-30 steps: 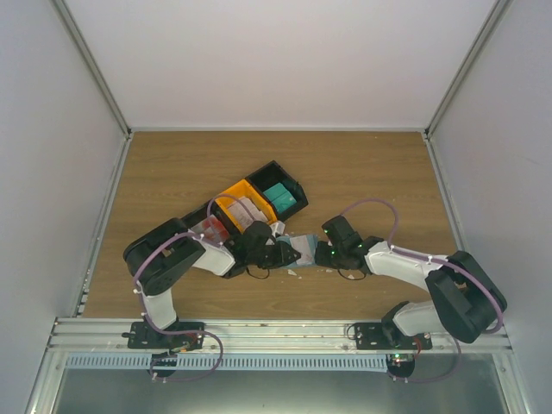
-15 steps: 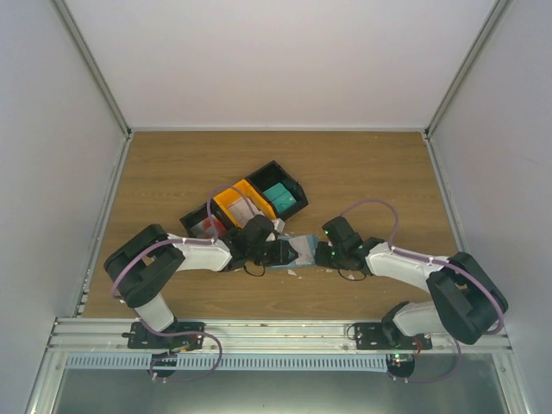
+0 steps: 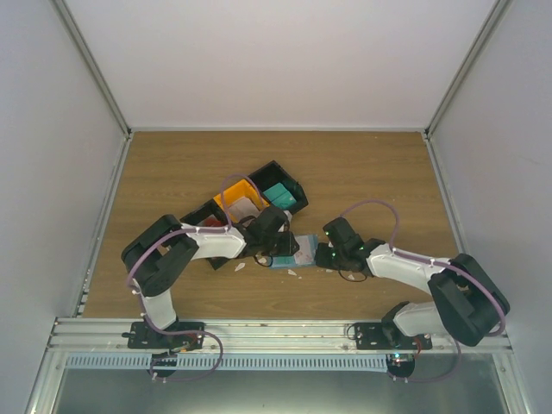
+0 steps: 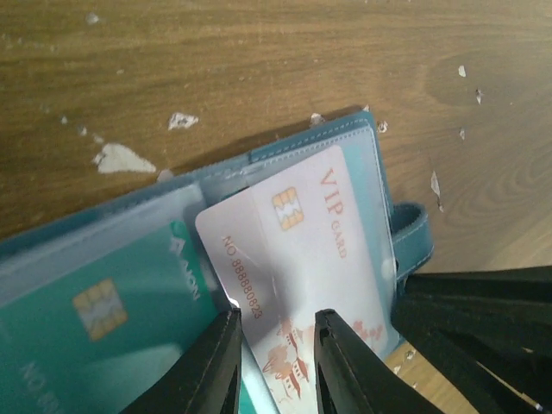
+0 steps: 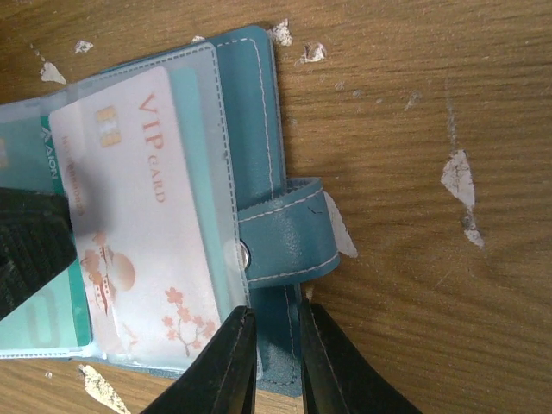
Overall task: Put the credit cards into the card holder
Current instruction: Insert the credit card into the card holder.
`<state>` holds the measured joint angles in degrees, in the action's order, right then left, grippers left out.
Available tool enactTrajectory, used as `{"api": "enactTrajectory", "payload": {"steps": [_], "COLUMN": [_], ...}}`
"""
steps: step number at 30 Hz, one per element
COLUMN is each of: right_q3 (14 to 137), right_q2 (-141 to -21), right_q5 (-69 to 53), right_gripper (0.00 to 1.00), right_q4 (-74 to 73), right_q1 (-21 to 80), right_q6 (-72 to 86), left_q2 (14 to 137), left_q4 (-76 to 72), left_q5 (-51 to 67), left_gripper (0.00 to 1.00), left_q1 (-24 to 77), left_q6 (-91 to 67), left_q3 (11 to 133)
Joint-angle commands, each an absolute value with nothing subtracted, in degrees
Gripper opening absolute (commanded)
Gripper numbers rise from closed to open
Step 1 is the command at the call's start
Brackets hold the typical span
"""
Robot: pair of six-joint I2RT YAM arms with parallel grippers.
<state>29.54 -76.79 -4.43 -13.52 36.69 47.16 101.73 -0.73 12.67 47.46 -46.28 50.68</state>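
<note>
Left wrist view has the left gripper (image 4: 276, 362) nearest, its jaws narrow with the near end of the red-and-white card (image 4: 302, 259) running in between them; whether they pinch it or only rest on it I cannot tell. On the right wrist view the right gripper (image 5: 276, 362) is closed thin on the near edge of the holder (image 5: 250, 112), just beside the strap (image 5: 289, 233). The holder lies open on the table (image 3: 362, 172) between the two arms, white scraps (image 4: 121, 158) around it. Its clear pocket (image 5: 222, 172) seems to hold most of the card, which sits askew with one corner out over the next pocket, where a teal card (image 4: 112, 302) is already seated. The skew is the risk: pushed on, a corner could catch the pocket seam and the card could buckle or ride out. If the right grip slipped, the holder would likely slide with the push. Farther back stand the bins: a black one (image 3: 207, 217) with something reddish, half hidden by the left arm, an orange one (image 3: 235, 191) with pale contents I cannot make out, and a black one (image 3: 293, 183) holding a teal stack.
</note>
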Motion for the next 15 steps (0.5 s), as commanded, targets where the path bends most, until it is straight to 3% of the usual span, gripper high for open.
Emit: {"api": "enactTrajectory", "payload": {"steps": [1, 15], "right_q3": [26.7, 27.5], "right_q2": [-77.7, -75.4], "right_q5": [-4.3, -4.9], "right_gripper": [0.17, 0.20], "right_q4": [-18.6, -18.9], "right_q1": [37.3, 37.4], "right_q6": [46.5, 46.7], "left_q2": [104.0, 104.6], "left_q4": [3.6, -2.1], "left_q5": [8.8, 17.9], "left_gripper": [0.28, 0.26], "left_q1": [47.3, 47.3], "left_q6": [-44.8, -38.4], "left_q3": [52.8, 54.1]}}
